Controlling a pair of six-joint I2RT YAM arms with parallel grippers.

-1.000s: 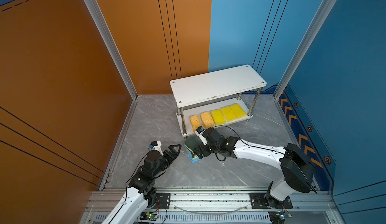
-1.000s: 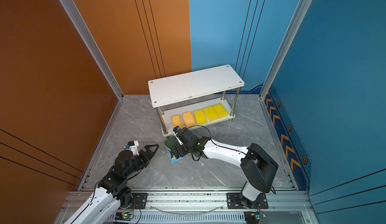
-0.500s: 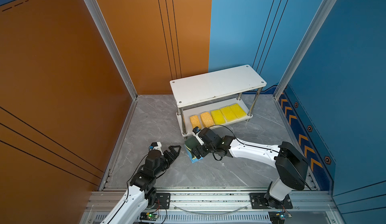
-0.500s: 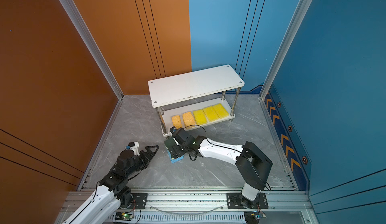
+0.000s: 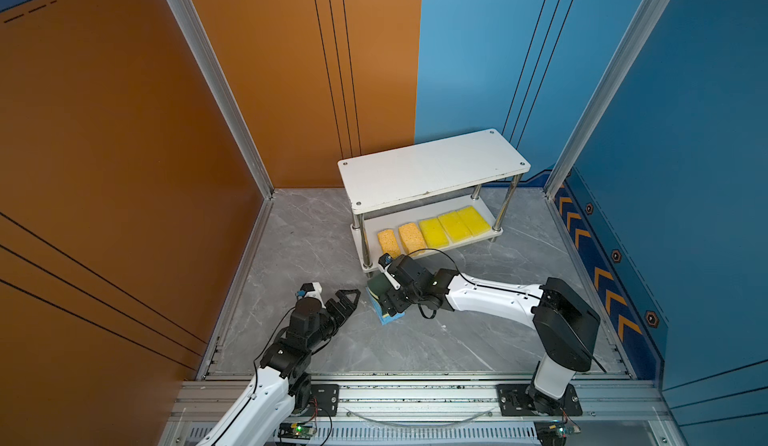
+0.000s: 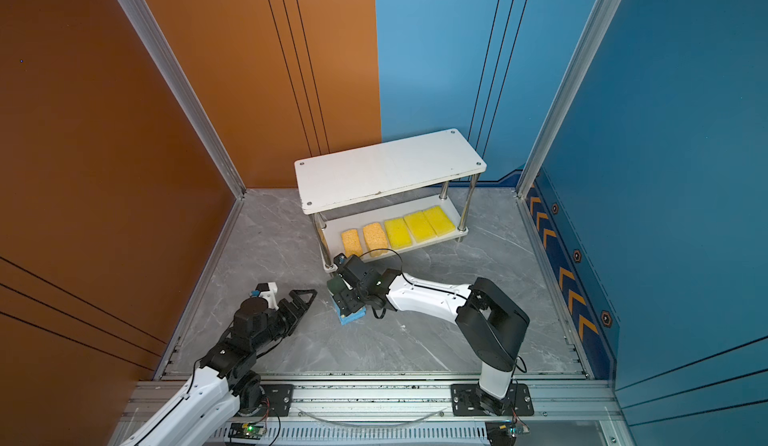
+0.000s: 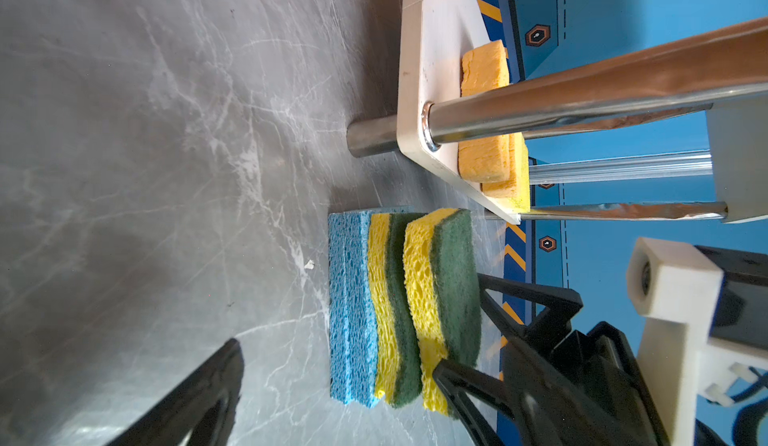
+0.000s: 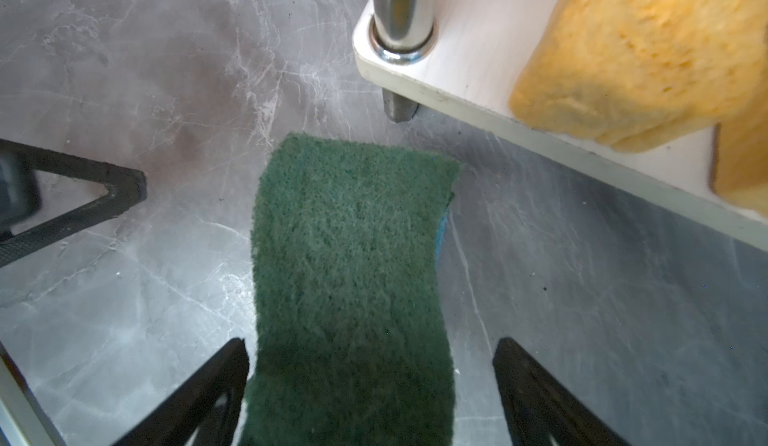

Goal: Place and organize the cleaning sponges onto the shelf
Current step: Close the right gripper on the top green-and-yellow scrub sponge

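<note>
A wavy-edged yellow sponge with a dark green scouring top lay uppermost on a small stack, over its twin and two light blue sponges. The stack sat on the grey marble-patterned floor just in front of the white two-tier shelf. The right gripper straddled the top sponge, jaws wide and not pinching. The left gripper hovered nearby, spread and empty. A good grasp would likely squeeze only the top sponge's long sides, then lift straight up, clear of the chrome post.
</note>
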